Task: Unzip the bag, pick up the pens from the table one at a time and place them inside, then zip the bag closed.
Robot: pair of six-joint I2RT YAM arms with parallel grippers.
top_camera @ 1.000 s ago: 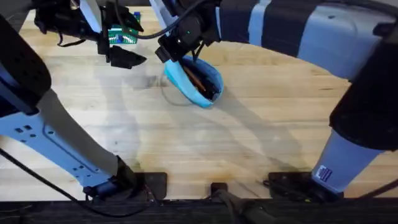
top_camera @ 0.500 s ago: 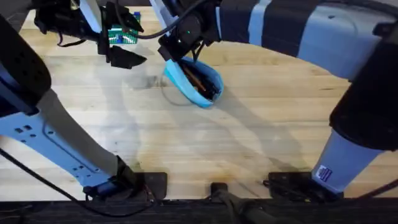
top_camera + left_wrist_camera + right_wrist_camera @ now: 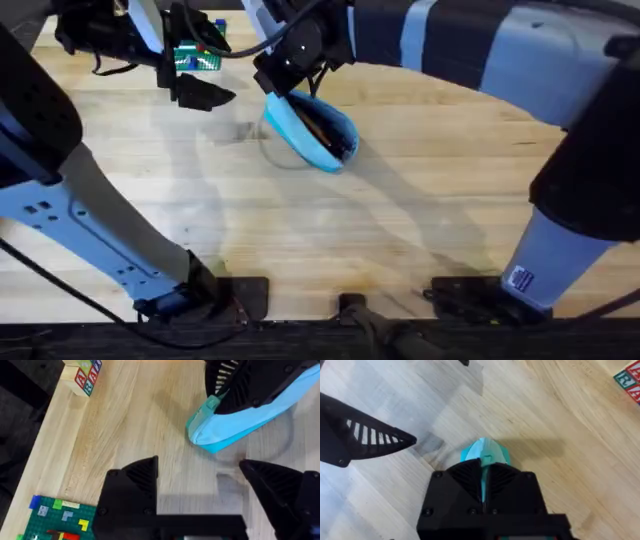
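Barely shifted since before: right pincer (image 3: 485,477) clamped on bag (image 3: 310,130) end; left pincer (image 3: 200,480) spread wide above bench (image 3: 400,220).

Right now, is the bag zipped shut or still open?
Open. Overhead, the bag gapes along its top, with pens visible inside. The right gripper is closed on the bag's end tab.

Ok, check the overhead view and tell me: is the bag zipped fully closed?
No. The bag gapes open along its top, with pens visible inside, while the right gripper pinches its end.
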